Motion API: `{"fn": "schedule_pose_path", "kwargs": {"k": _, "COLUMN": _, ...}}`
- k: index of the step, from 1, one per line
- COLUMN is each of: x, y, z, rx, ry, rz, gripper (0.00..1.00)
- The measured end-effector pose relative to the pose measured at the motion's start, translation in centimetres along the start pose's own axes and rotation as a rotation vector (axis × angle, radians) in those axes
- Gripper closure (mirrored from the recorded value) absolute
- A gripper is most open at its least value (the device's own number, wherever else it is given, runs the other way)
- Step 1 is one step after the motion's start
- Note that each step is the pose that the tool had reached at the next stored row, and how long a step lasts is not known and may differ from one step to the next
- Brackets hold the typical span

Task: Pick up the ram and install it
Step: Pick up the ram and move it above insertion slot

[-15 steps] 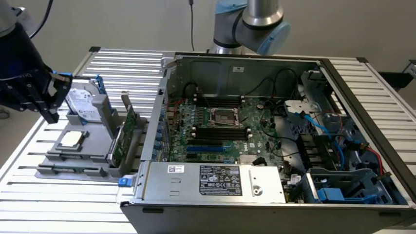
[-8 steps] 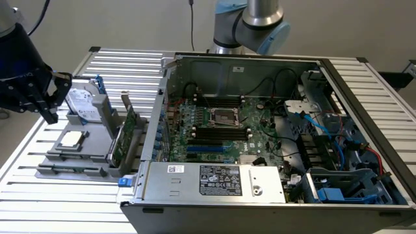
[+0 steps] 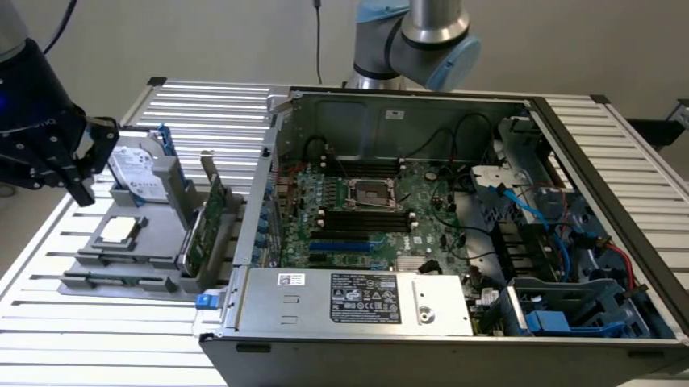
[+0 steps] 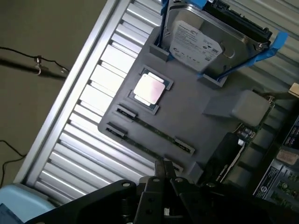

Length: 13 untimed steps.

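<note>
Fingers (image 4: 161, 171) of the gripper (image 4: 166, 169) are pressed together with nothing between them. In the exterior view the gripper (image 3: 76, 184) hangs in the air over the near side of the grey tray (image 3: 108, 262) on that view's left, by the ram slots and clear of everything.

Outward from the fingertips, the wrist view first shows the tray's (image 4: 187, 107) long edge opposite the drive (image 4: 196, 42). Two thin slots run side by side along that edge. The ram (image 4: 154, 131) stands on its long edge in the slot farther from the edge, a dark green strip held between small end clips. Whether the slot at the very edge holds a stick too, I cannot tell.

Its long axis runs parallel to that edge, and so across the line from the drive to the fingers. The chip (image 4: 149, 89) sits just beyond it, toward the tray's middle.

By my reading, the ram is below the fingers and toward the tray edge away from the drive. Closed jaws would have to part and line up across the narrow width of the strip before any grip. The case (image 3: 453, 242) stands beside the tray at the bench's other side.
</note>
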State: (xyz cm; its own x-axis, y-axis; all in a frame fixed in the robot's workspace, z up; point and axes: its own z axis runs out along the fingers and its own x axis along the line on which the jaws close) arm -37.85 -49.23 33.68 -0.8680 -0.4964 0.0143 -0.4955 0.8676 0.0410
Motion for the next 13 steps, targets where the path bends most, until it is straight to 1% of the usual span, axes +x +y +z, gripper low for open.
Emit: {"fn": "schedule_pose_path", "kwargs": {"k": 13, "x": 0.00, "y": 0.00, "z": 0.09, "rx": 0.0034, "ry": 0.0097, "rz": -0.236, "gripper": 0.89}}
